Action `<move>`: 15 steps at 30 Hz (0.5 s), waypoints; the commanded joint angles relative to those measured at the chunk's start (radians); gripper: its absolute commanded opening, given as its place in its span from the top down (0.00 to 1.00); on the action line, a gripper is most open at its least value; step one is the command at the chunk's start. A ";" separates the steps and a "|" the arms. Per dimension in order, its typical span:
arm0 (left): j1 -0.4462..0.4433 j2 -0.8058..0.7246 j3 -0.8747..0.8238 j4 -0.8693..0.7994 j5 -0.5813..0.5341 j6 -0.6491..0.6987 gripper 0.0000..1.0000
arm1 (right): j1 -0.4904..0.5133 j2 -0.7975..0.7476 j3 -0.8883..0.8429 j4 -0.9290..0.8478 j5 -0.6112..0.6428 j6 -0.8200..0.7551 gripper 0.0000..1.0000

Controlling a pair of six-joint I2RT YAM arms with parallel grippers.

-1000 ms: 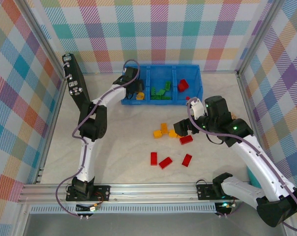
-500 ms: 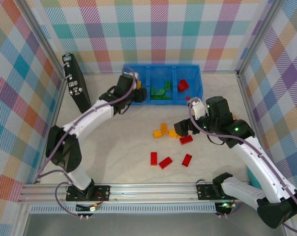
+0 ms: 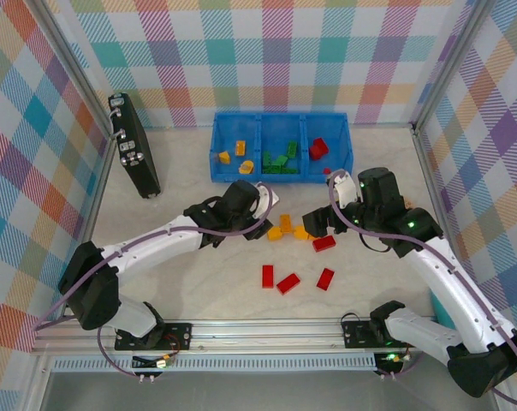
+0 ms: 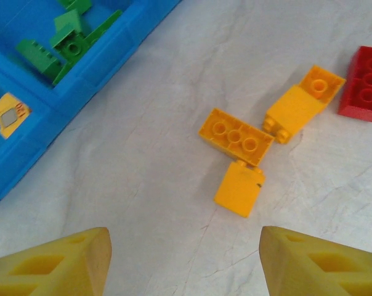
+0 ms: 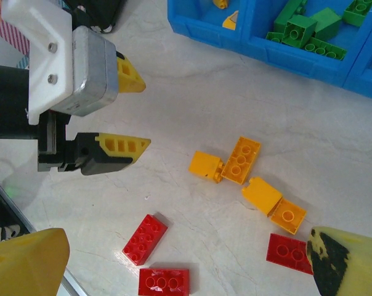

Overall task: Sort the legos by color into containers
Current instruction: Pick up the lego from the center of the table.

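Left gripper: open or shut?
Open. In the right wrist view the left gripper has its fingers apart, nothing between them.

The left gripper is no longer over the left compartment of the blue bin at the upper middle of the frame. It now sits at the frame's centre, just left of the loose yellow-orange bricks on the table. The left arm now stretches low, its elbow swung out to the lower left. With the gripper gone, three yellow bricks lie uncovered in that compartment.
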 commanded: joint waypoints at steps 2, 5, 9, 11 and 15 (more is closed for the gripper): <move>-0.026 0.069 0.019 0.010 0.089 0.087 0.35 | -0.009 0.006 0.023 0.007 -0.014 0.008 0.01; -0.042 0.132 0.025 0.010 0.083 0.114 0.34 | -0.010 0.002 0.027 -0.002 -0.009 0.002 0.01; -0.056 0.185 0.019 0.028 0.096 0.135 0.32 | -0.009 0.001 0.021 -0.008 0.004 -0.006 0.01; -0.055 0.201 0.012 0.078 0.096 0.138 0.32 | -0.009 0.006 0.017 -0.006 0.007 -0.009 0.01; -0.056 0.246 0.027 0.083 0.089 0.142 0.32 | -0.009 0.015 0.010 0.000 0.009 -0.014 0.01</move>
